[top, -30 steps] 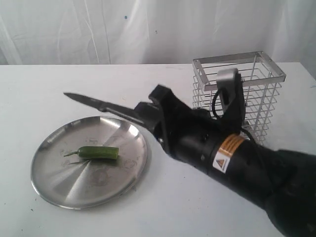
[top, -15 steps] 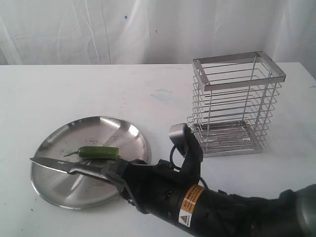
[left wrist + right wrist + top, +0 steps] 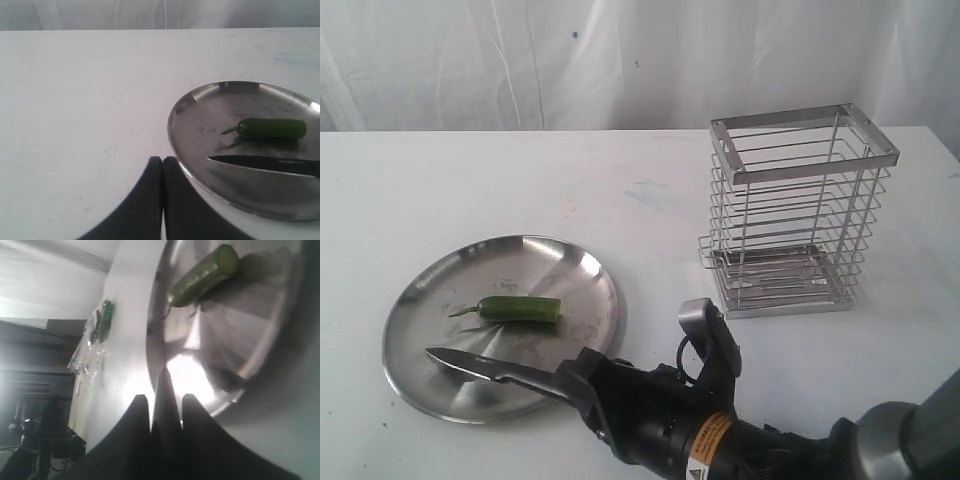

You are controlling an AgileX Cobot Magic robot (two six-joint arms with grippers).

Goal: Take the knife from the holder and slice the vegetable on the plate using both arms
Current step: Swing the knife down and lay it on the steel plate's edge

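Observation:
A green vegetable (image 3: 518,309) lies near the middle of the round steel plate (image 3: 570,270), stem pointing left. My right gripper (image 3: 582,385) comes in from the front edge, shut on the knife's black handle (image 3: 535,378). The dark blade (image 3: 470,364) lies low over the plate's near part, in front of the vegetable, tip to the left. In the right wrist view the knife (image 3: 164,385) stands between the gripper's (image 3: 164,397) fingers, with the vegetable (image 3: 202,275) beyond. My left gripper (image 3: 162,162) is shut on nothing beside the plate's rim (image 3: 172,125); it sees the vegetable (image 3: 272,128) and blade (image 3: 265,164).
The wire holder (image 3: 800,215) stands empty at the back right of the white table (image 3: 640,170). A white curtain hangs behind. The right arm's dark body (image 3: 720,440) fills the front edge. Past the table's edge in the right wrist view lies some clutter (image 3: 100,325).
The right arm lowered the knife from above the plate. The blade now sits lower over the plate's near part. The vegetable has not moved.

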